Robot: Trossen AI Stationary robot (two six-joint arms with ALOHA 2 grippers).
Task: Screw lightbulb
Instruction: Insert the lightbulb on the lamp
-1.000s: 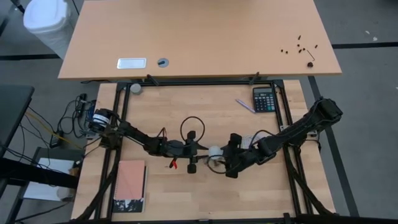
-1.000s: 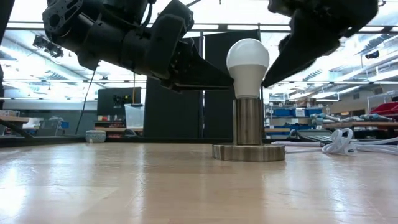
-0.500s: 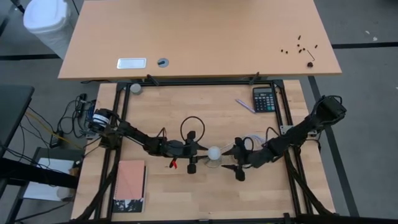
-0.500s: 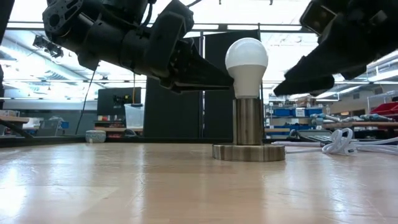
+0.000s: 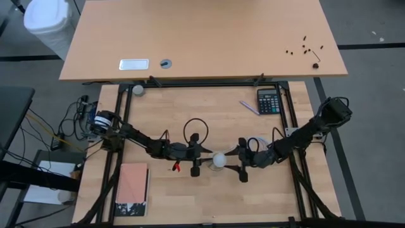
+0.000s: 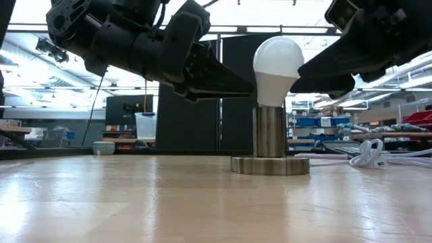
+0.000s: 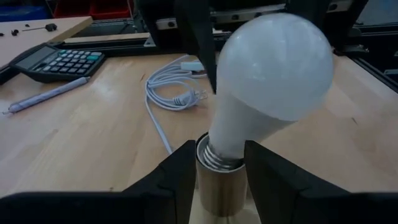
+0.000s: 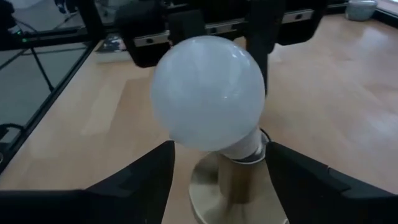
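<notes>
Two dark arms meet over your pale wood-grain table (image 5: 164,107), the left from the left edge and the right from the right. In the low view both bodies are cut off at the picture's top, so you see only their undersides.

Your left gripper (image 5: 197,158) has its fingers just short of the bulb and above the rim of the brushed-metal socket (image 6: 270,131), around nothing; the left wrist view shows the round post beyond the gap between them.

Your right gripper (image 5: 241,160) stands part open, its fingers against the bulb, and seems to hold it.

The lightbulb (image 6: 277,69) sits in the socket mouth at mid-table, smooth, matt white and pear-shaped, leaning toward the right arm. Some ribbed grey thread (image 7: 217,158) shows above the rim; the rest is hidden inside.

Beyond lie a looped white cord (image 7: 169,89), a calculator (image 5: 269,101), a pen (image 7: 50,94) and a pink notebook (image 5: 133,185)
</notes>
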